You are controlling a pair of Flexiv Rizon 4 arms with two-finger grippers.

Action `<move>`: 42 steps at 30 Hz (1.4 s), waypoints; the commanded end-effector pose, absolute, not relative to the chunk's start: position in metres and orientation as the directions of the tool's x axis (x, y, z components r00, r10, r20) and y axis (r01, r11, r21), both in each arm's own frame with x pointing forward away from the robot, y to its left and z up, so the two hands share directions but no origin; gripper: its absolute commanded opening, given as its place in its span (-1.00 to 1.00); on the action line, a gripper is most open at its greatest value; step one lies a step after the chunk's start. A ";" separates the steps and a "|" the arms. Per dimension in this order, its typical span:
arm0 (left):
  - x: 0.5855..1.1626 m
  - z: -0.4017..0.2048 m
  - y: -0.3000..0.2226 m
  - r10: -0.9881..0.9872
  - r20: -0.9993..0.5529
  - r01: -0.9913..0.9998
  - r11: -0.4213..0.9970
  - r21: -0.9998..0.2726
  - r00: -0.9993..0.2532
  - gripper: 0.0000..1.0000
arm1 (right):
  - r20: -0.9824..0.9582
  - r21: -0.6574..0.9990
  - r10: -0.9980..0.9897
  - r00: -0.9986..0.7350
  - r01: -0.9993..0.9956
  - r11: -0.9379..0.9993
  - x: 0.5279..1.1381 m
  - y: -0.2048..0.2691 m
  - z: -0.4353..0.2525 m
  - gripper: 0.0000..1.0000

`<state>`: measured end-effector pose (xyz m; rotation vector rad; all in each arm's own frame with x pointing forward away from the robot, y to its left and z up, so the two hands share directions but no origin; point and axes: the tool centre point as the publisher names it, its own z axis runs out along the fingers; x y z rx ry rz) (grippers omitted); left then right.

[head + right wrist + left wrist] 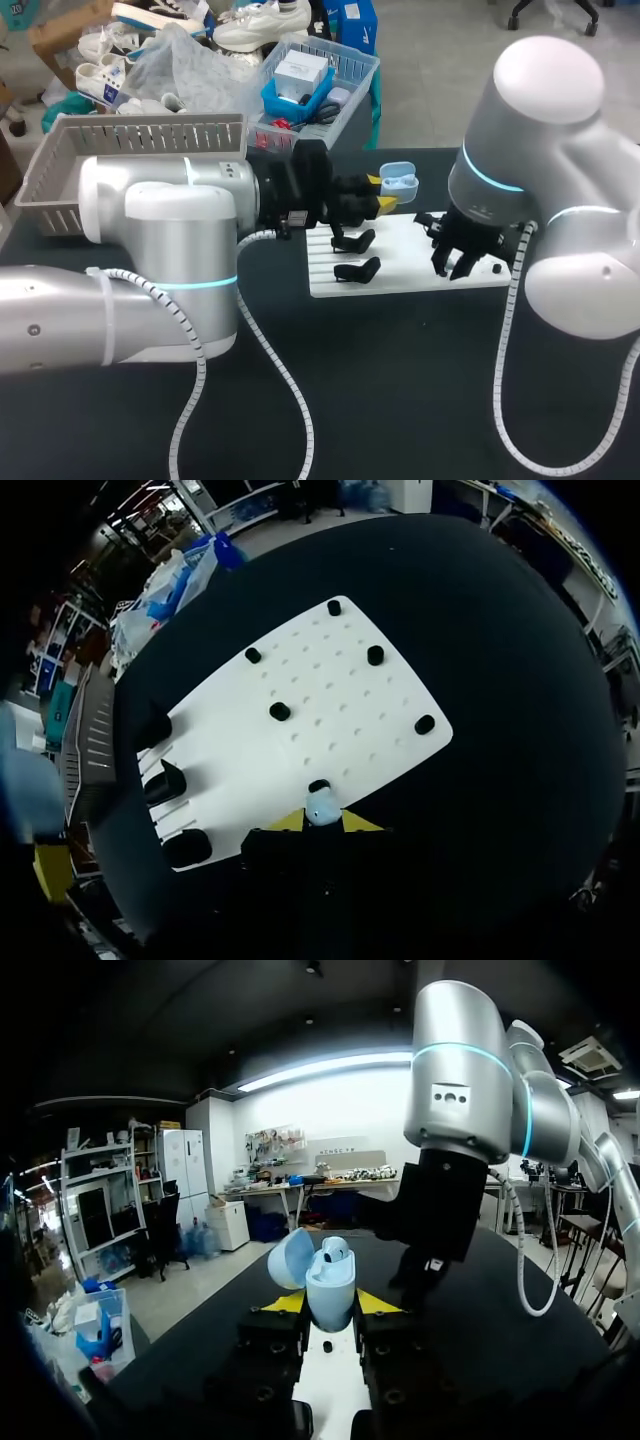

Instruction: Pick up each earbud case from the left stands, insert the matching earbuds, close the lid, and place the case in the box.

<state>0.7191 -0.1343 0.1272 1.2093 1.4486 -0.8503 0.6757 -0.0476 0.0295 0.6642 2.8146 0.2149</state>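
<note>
One light-blue earbud case [330, 1280], lid up, first earbud [336, 1250] seated inside. The left gripper [330, 1304] is clamped on its sides, holding it up near the white board's [340, 700] far edge. The second earbud [322, 808] is pinched in the right gripper [322, 821], low over that board. Three black stands [165, 783] line its left end.

Earbud case [330, 1290]: pale blue plastic, smooth, faintly glossy. Board [410, 285]: white plastic, matt; table [400, 400]: dark, matt. Basket [140, 135], upper left: grey slatted plastic; left arm [170, 240]: smooth, glossy silver shell.
</note>
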 end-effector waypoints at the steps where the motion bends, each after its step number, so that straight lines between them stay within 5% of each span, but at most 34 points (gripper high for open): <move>1: 0.719 0.126 -0.134 0.240 -0.970 0.965 0.247 0.089 0.028 -1.00 | -0.209 0.202 0.458 -0.864 0.420 0.885 0.668 -0.050 0.033 -1.00; 20: 0.719 0.126 -0.134 0.240 -0.970 0.965 0.247 0.089 0.028 -1.00 | -0.196 0.272 0.378 -0.905 0.321 0.907 0.641 -0.049 0.052 -1.00; 42: 0.719 0.126 -0.134 0.240 -0.970 0.965 0.247 0.089 0.028 -1.00 | -0.243 0.120 -0.134 -0.961 -0.166 0.979 0.577 -0.055 0.093 -1.00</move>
